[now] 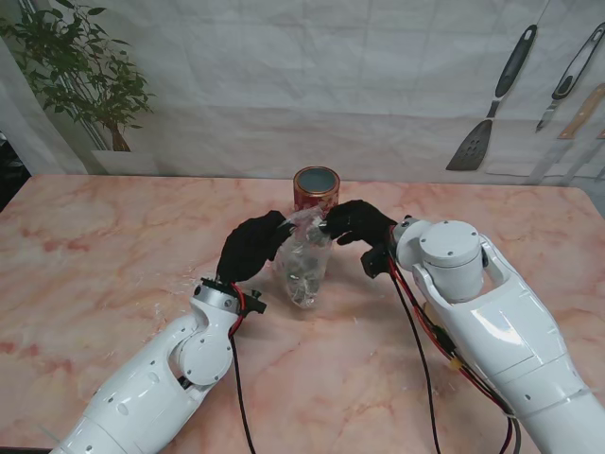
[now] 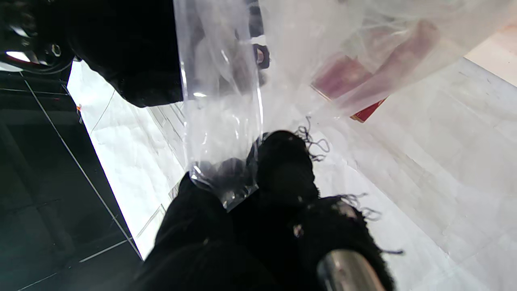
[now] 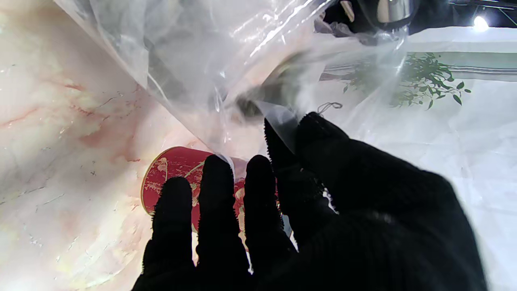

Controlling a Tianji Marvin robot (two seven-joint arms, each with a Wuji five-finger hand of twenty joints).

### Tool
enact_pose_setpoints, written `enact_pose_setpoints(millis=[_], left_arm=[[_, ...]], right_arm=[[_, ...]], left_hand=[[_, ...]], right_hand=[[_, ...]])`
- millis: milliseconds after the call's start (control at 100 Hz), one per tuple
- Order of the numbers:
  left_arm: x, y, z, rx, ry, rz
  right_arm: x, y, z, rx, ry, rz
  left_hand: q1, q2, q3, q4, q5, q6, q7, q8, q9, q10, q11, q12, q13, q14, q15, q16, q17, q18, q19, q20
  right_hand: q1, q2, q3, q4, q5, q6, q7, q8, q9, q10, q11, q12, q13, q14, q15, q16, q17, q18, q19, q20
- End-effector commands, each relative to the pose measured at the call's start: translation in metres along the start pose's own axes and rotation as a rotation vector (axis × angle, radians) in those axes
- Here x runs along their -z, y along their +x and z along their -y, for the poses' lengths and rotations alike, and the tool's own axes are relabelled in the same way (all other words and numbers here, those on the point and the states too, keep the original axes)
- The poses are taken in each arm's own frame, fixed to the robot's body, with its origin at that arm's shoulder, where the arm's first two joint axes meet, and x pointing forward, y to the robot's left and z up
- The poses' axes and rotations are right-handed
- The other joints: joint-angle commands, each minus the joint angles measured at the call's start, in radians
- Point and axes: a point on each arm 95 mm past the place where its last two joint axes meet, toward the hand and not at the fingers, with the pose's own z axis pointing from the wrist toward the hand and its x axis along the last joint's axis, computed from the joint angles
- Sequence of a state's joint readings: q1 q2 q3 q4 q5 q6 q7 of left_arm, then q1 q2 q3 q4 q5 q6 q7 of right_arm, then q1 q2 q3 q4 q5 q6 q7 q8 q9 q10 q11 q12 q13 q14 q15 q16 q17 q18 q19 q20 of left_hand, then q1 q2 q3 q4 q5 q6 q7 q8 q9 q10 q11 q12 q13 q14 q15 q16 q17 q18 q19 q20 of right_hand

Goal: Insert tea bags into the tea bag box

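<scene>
Both black-gloved hands are up at the centre of the stand view, and between them hangs a clear plastic bag (image 1: 304,263), pinched at its top and drooping down toward the pink marble counter (image 1: 113,265). The left hand (image 1: 251,246) has the bag's upper left corner; in the left wrist view its fingertips (image 2: 282,161) are clamped on a fold of the film (image 2: 220,121), so that's a firm grasp on the bag. The right hand (image 1: 357,222) is at the bag's upper right edge, and the right wrist view shows thumb and forefinger (image 3: 319,137) nipping a small tea bag (image 3: 226,64) while the other three fingers stand loose beside it.

Just behind the bag, at centre frame, stands the red tea tin (image 1: 316,189), upright, mouth open. It shows again in the right wrist view (image 3: 173,173), behind the loose fingers, and as a red blur through the film in the left wrist view (image 2: 347,76).

Something pale sits in the bottom of the bag, but I can't make out what it is. A potted plant (image 1: 80,71) stands in the upper left of the frame, and kitchen utensils (image 1: 496,95) hang in the upper right.
</scene>
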State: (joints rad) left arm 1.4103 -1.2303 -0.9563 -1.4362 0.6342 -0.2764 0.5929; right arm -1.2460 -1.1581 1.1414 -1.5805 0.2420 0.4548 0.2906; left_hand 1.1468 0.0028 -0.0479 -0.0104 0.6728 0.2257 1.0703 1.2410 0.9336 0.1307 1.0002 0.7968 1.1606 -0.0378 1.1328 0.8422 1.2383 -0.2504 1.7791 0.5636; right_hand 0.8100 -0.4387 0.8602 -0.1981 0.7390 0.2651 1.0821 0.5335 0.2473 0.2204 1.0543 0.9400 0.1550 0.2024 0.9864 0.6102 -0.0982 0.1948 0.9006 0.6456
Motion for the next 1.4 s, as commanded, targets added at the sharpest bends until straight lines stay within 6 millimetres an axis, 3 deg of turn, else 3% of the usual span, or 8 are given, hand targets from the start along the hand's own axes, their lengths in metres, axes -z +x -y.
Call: enact_pose_setpoints(millis=[0,140,180,260,560,570,930,1390], left_arm=[[-0.002,0.004,0.002,0.006,0.005,-0.009],[-0.002,0.002,0.004,0.000,0.011,-0.001],[-0.002,0.002,0.005,-0.002,0.014,0.004],[-0.002,0.000,0.008,-0.007,0.018,0.013],[-0.001,-0.008,0.016,-0.036,0.030,0.042],[-0.001,-0.008,0.017,-0.037,0.031,0.044],[0.003,-0.019,0.028,-0.063,0.052,0.084],[0.012,-0.026,0.035,-0.073,0.058,0.109]], right_arm=[[0.000,-0.004,0.003,-0.004,0.013,-0.007],[0.001,-0.002,0.002,0.000,0.010,-0.022],[0.001,-0.001,0.002,0.006,0.009,-0.024],[0.003,0.001,0.001,0.012,0.009,-0.030],[0.008,0.010,-0.002,0.012,-0.014,-0.063],[0.009,0.010,-0.003,0.012,-0.016,-0.064],[0.014,0.020,-0.013,0.023,-0.093,-0.068],[0.002,0.033,-0.025,-0.018,-0.231,-0.091]], left_hand=[[0.062,0.028,0.068,0.046,0.104,0.172,0.142,0.020,0.125,-0.104,0.207,0.013,0.109,0.178,0.350,-0.013,-0.122,-0.099,0.304,0.003],[0.062,0.028,0.068,0.046,0.104,0.172,0.142,0.020,0.125,-0.097,0.208,0.014,0.109,0.178,0.350,-0.013,-0.122,-0.099,0.304,0.003],[0.062,0.027,0.068,0.046,0.104,0.172,0.142,0.020,0.128,-0.118,0.208,0.013,0.109,0.178,0.350,-0.013,-0.122,-0.099,0.304,0.003],[0.063,0.027,0.068,0.046,0.104,0.172,0.142,0.020,0.125,-0.097,0.207,0.014,0.109,0.178,0.350,-0.013,-0.122,-0.099,0.304,0.003],[0.061,0.028,0.068,0.046,0.104,0.172,0.142,0.020,0.124,-0.097,0.208,0.014,0.109,0.178,0.350,-0.013,-0.122,-0.099,0.304,0.003],[0.062,0.027,0.068,0.046,0.104,0.172,0.142,0.020,0.126,-0.115,0.208,0.014,0.109,0.178,0.350,-0.013,-0.122,-0.099,0.304,0.003],[0.062,0.026,0.068,0.046,0.104,0.172,0.142,0.020,0.126,-0.097,0.208,0.015,0.109,0.178,0.350,-0.013,-0.122,-0.099,0.304,0.003],[0.062,0.026,0.068,0.046,0.105,0.172,0.141,0.019,0.126,-0.097,0.207,0.015,0.109,0.179,0.350,-0.013,-0.122,-0.099,0.304,0.003]], right_hand=[[0.043,0.039,0.008,0.015,0.002,-0.017,0.016,0.021,-0.029,0.000,-0.010,-0.013,-0.028,-0.022,-0.015,-0.002,-0.008,-0.033,-0.026,0.018],[0.045,0.037,0.011,0.014,0.000,-0.007,0.016,0.025,-0.027,-0.001,-0.007,-0.018,-0.029,-0.024,-0.021,-0.005,-0.008,-0.035,-0.033,0.022],[0.045,0.038,0.011,0.015,0.001,-0.006,0.016,0.026,-0.027,-0.001,-0.005,-0.018,-0.028,-0.026,-0.020,-0.005,-0.007,-0.037,-0.033,0.024],[0.047,0.037,0.014,0.015,0.001,0.000,0.016,0.027,-0.025,-0.002,0.001,-0.019,-0.026,-0.027,-0.018,-0.005,-0.007,-0.037,-0.033,0.030],[0.048,0.033,0.021,0.014,0.002,0.012,0.012,0.031,-0.022,-0.001,0.012,-0.022,-0.023,-0.027,-0.012,-0.002,-0.006,-0.038,-0.035,0.042],[0.047,0.033,0.021,0.014,0.002,0.012,0.012,0.031,-0.022,-0.001,0.012,-0.022,-0.023,-0.027,-0.011,-0.002,-0.006,-0.038,-0.035,0.042],[0.046,0.026,0.029,0.013,0.010,0.017,0.006,0.031,-0.011,0.002,0.021,-0.023,-0.015,-0.025,-0.004,0.001,-0.002,-0.036,-0.029,0.056],[0.044,0.018,0.034,0.011,0.020,0.017,-0.001,0.031,0.001,0.004,0.026,-0.022,-0.007,-0.023,0.005,0.005,0.000,-0.038,-0.023,0.066]])
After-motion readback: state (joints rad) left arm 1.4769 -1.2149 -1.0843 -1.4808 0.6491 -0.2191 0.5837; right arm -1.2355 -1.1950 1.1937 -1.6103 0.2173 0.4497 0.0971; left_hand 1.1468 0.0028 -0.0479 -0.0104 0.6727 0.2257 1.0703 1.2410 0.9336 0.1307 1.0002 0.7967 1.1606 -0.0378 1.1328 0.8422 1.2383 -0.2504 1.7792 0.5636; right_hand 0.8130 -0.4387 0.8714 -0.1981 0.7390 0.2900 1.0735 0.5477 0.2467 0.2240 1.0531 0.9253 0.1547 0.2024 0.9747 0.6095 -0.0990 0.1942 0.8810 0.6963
